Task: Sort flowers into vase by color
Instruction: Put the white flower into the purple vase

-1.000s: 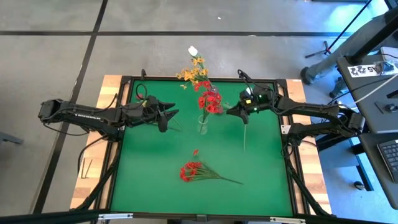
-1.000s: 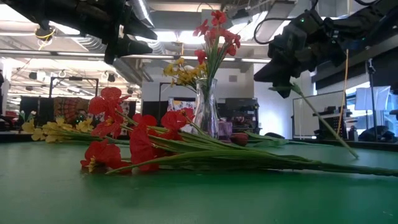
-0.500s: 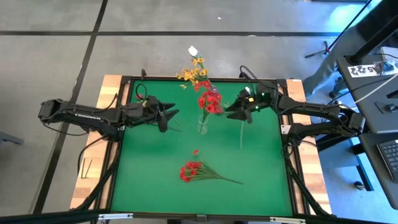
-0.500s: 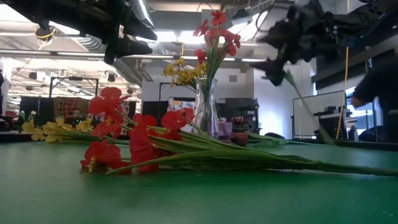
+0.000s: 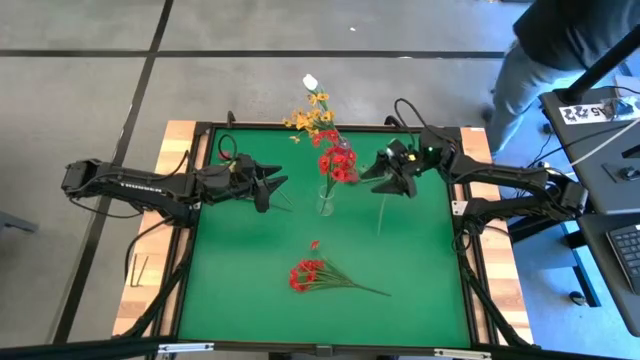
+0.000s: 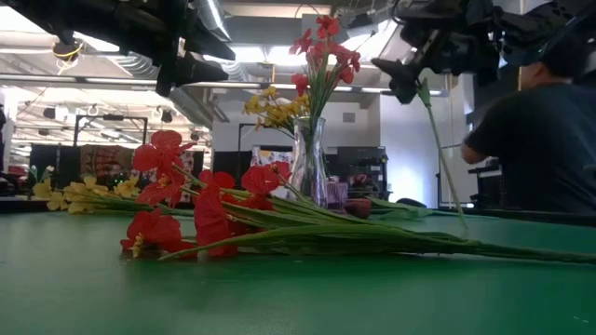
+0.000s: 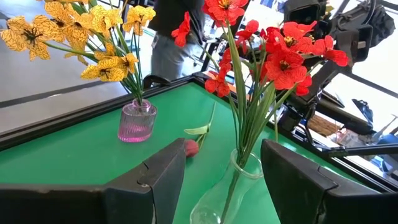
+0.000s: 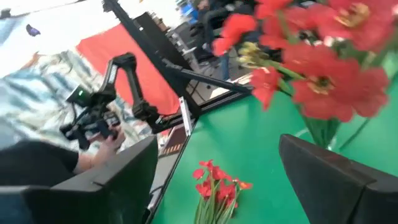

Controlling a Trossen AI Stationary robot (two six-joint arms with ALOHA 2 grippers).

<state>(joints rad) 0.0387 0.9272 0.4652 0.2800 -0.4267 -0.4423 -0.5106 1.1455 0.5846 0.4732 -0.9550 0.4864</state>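
The clear vase point(image 5: 326, 200) of red flowers point(image 5: 338, 161) stands toward the worktop's point(image 5: 250, 280) far edge. Left of it the left end effector point(image 5: 275, 184) hovers, fingers spread, holding nothing. Right of it the right end effector point(image 5: 385, 172) hangs wide open beside a loose green stem point(image 5: 381, 212). Nearer than the vase, a red bunch point(image 5: 310, 275) lies flat amid bare green surface. A pink vase point(image 7: 137, 121) of yellow flowers point(image 7: 99, 28) stands behind the clear vase.
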